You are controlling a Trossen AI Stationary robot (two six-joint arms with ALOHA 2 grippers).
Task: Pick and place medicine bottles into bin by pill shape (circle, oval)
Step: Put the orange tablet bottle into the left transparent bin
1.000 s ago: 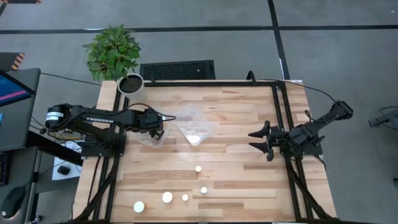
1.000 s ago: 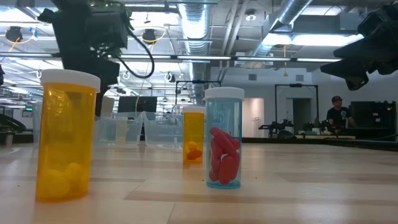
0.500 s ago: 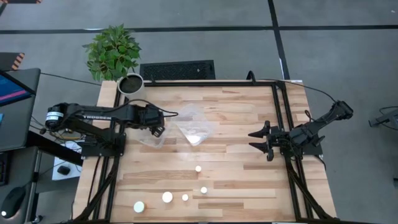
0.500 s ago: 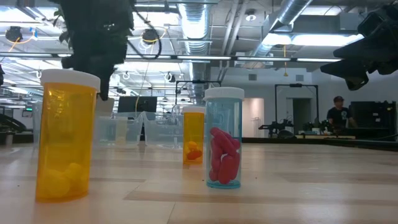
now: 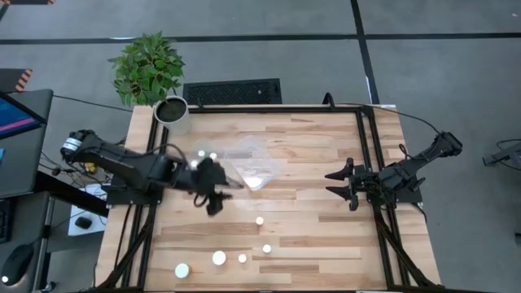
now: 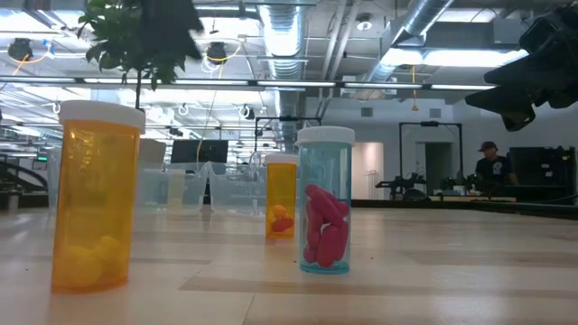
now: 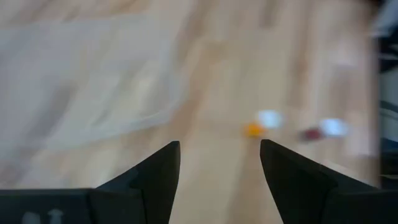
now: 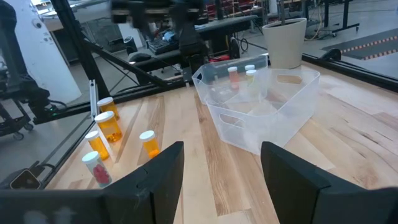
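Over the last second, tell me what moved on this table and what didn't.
The left gripper swung away from the clear bins toward the table's middle, nearer the loose medicine bottles, with its fingers open and empty. Two white caps now show in the bin it left. The right gripper and the five standing bottles stayed put.

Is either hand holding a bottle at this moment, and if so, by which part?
Nothing is held. The left hand is open above bare table with an empty gap; the right hand is open and empty too, parked at the table's right side.

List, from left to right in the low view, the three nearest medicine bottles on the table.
Wide orange bottle → slim orange bottle farther back → clear bottle with red pills.
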